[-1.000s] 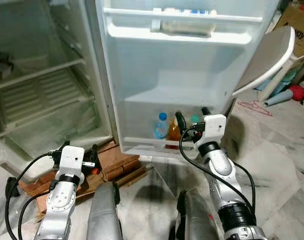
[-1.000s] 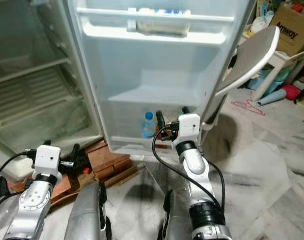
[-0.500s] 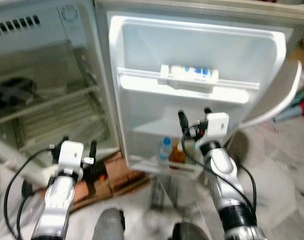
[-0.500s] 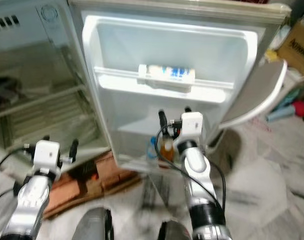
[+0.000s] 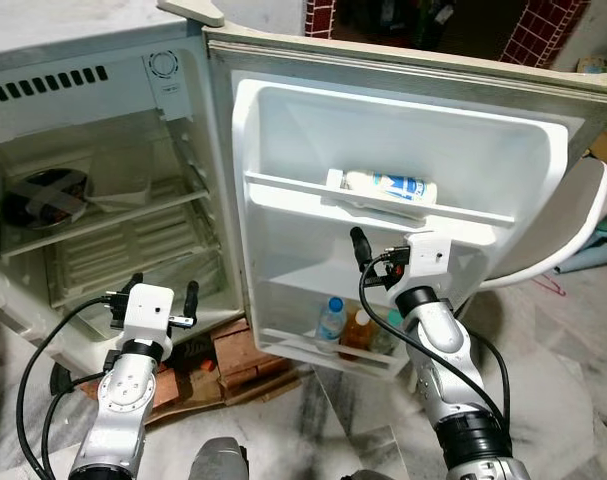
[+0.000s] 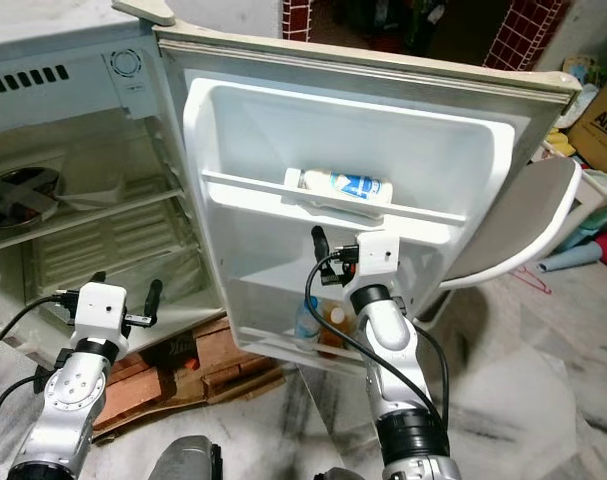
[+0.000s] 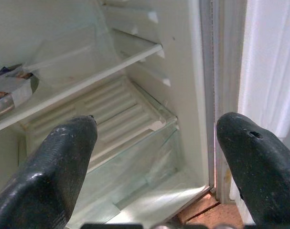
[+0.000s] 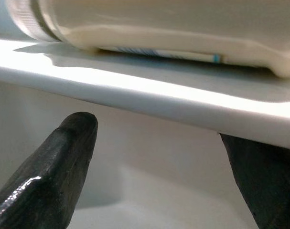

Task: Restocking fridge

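Your right gripper [image 5: 383, 244] is raised inside the open white fridge door [image 5: 283, 140], fingers spread wide and holding nothing, just beneath the door's upper white rail [image 8: 135, 98]. On that rail lies a white plastic bottle with a blue label [image 5: 388, 185], on its side. Down in the bottom door bin [image 5: 318, 352] stand a clear bottle with a blue cap [image 5: 329, 320] and an orange-filled bottle [image 5: 357, 331] side by side. Your left gripper [image 7: 156, 143] hangs wide apart and empty before the fridge's main compartment, facing its glass shelf [image 7: 87, 78], where a round foil-covered dish [image 5: 43, 195] sits
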